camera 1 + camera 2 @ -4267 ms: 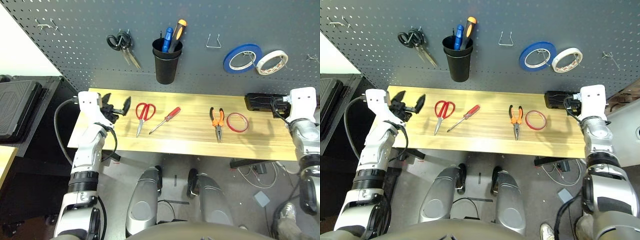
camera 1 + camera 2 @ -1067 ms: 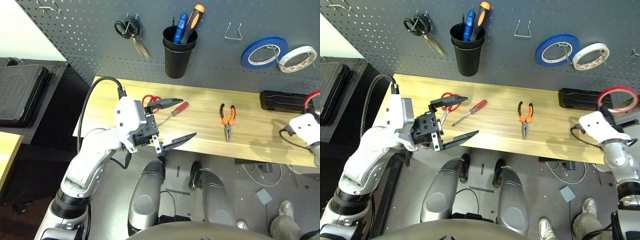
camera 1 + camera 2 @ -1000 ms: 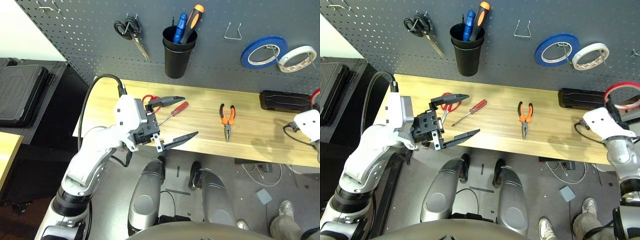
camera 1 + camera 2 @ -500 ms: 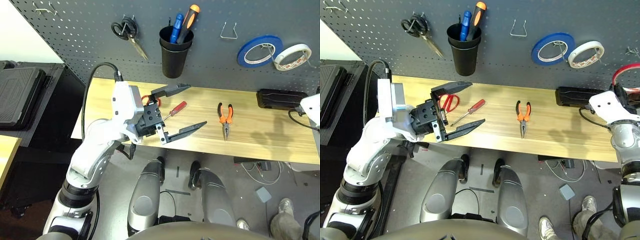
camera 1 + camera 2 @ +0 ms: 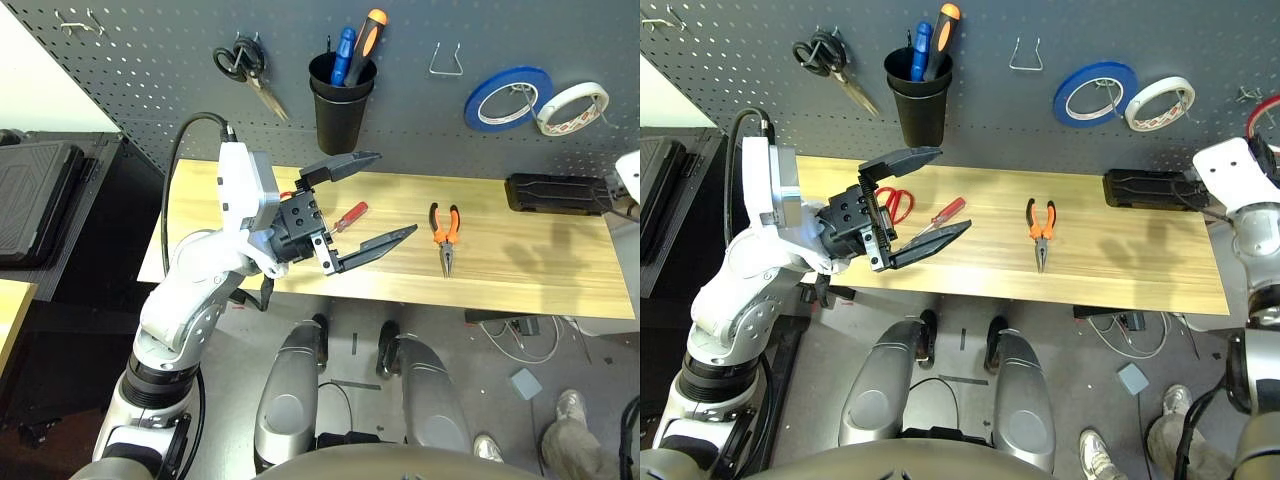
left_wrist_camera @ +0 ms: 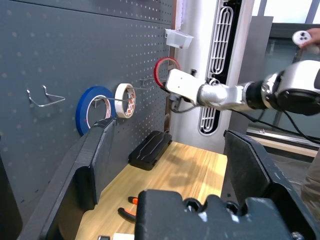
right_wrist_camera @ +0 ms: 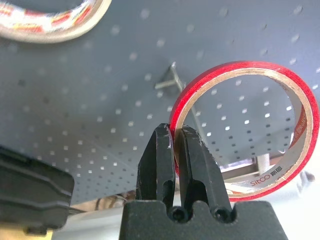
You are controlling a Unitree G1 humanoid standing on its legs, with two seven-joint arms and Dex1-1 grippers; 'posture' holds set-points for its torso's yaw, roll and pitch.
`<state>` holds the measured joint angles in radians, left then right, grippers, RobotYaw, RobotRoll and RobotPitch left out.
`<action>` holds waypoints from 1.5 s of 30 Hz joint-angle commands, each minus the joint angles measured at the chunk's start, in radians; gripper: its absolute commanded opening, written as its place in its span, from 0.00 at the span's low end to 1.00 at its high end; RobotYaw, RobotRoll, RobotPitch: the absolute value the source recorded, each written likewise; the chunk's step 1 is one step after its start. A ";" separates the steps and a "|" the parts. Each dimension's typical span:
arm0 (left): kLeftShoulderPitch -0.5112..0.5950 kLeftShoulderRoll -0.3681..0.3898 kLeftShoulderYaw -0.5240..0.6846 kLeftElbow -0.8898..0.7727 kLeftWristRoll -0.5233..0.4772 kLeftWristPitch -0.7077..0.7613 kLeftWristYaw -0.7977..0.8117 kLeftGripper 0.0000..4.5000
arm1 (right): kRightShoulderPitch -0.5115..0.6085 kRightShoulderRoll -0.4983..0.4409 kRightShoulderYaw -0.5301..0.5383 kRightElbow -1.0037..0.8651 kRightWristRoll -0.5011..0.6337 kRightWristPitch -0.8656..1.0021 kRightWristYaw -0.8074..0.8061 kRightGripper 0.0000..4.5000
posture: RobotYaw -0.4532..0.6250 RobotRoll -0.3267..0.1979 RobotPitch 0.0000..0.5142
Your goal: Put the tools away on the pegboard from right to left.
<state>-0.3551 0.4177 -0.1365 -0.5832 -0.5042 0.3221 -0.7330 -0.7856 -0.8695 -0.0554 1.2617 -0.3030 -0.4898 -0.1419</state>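
Pinching the thin red tape ring (image 7: 245, 127) between my right gripper's (image 7: 174, 137) two black fingers, pressed together on its rim; the ring stands upright against the pegboard (image 7: 100, 90), with a bare metal hook (image 7: 170, 80) just beside it at about ten o'clock of the ring. From the head, that ring shows as a red arc (image 5: 1262, 112) at the far right edge, roughly three o'clock of the white tape roll (image 5: 1158, 102) and the blue tape roll (image 5: 1095, 92), both hanging on the board. My left gripper (image 5: 365, 200) hovers above the wooden table (image 5: 1120, 270) with its fingers spread wide and nothing between them. Under and behind it lie the red-handled scissors (image 5: 898, 202) and the small red-handled screwdriver (image 5: 945, 212). Orange-and-black needle-nose pliers (image 5: 1039, 228) lie flat near the table's middle, at three o'clock of the screwdriver, well apart from it. A black case (image 5: 1145, 188) rests on the table's back right corner. On the board, black-handled scissors (image 5: 825, 60) hang at upper left, a black cup (image 5: 918, 100) with two upright tools sits at three o'clock of them, and an empty wire hook (image 5: 1025, 55) comes next.
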 commanded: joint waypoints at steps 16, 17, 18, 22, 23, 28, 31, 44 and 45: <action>0.031 0.031 -0.004 -0.018 0.001 0.015 0.010 1.00 | 0.225 0.076 -0.045 -0.057 0.103 -0.235 0.022 0.99 | 0.67 0.62 0.56; 0.033 0.036 -0.005 -0.014 0.003 0.018 0.007 1.00 | 0.271 0.091 -0.047 -0.089 0.115 -0.263 0.040 0.99 | 0.67 0.62 0.56; 0.035 0.042 -0.006 -0.009 0.004 0.023 0.003 1.00 | 0.310 0.106 -0.046 -0.123 0.124 -0.277 0.057 0.99 | 0.67 0.62 0.56; 0.045 0.091 -0.019 0.005 0.013 0.053 -0.022 1.00 | 0.423 0.168 -0.054 -0.257 0.189 -0.215 0.158 0.99 | 0.66 0.62 0.56; 0.048 0.114 -0.027 0.010 0.019 0.072 -0.033 1.00 | 0.446 0.192 -0.058 -0.296 0.218 -0.153 0.202 0.99 | 0.66 0.62 0.56; 0.050 0.201 -0.071 0.037 0.064 0.142 -0.066 1.00 | 0.514 0.286 -0.053 -0.494 0.330 0.159 0.369 0.99 | 0.66 0.62 0.55; 0.039 0.249 -0.100 0.046 0.097 0.190 -0.078 1.00 | 0.542 0.344 -0.051 -0.660 0.390 0.367 0.423 0.99 | 0.66 0.62 0.55; 0.031 0.344 -0.169 0.103 0.248 0.260 -0.107 1.00 | 0.438 0.559 -0.101 -1.043 0.567 1.265 0.332 0.99 | 0.68 0.62 0.57; 0.031 0.344 -0.170 0.105 0.252 0.263 -0.109 1.00 | 0.414 0.570 -0.107 -1.031 0.566 1.300 0.313 0.99 | 0.68 0.62 0.57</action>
<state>-0.3347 0.7551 -0.2822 -0.4887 -0.2689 0.5740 -0.8302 -0.3732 -0.3055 -0.1366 0.2205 0.2538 0.7382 0.2060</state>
